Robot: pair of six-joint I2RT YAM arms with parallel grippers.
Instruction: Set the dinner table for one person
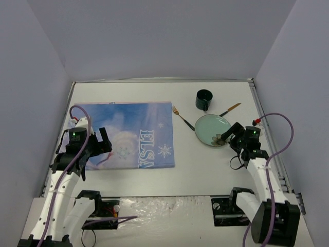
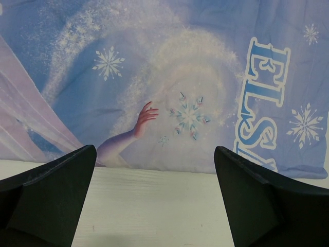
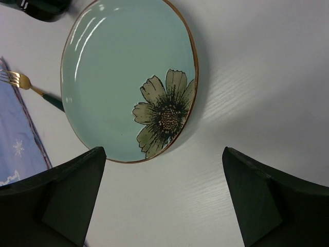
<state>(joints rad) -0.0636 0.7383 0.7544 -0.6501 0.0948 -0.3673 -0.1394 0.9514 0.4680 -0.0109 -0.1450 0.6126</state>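
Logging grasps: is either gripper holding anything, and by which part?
Nothing is held: the left gripper is open over the edge of the placemat, the right gripper open near the plate.

The white dinner table [image 1: 205,175] bears placemat [image 1: 128,134], plate [image 1: 211,128], mug [image 1: 204,99], fork [image 1: 182,118], knife [image 1: 230,109].

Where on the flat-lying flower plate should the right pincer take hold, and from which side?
Take the plate by its rim at the edge nearest the right pincer, beside the painted flower, coming in low from that near side. It lies flat and looks too wide to span, and the fork crowds its far-left edge, so the near rim is probably freest.
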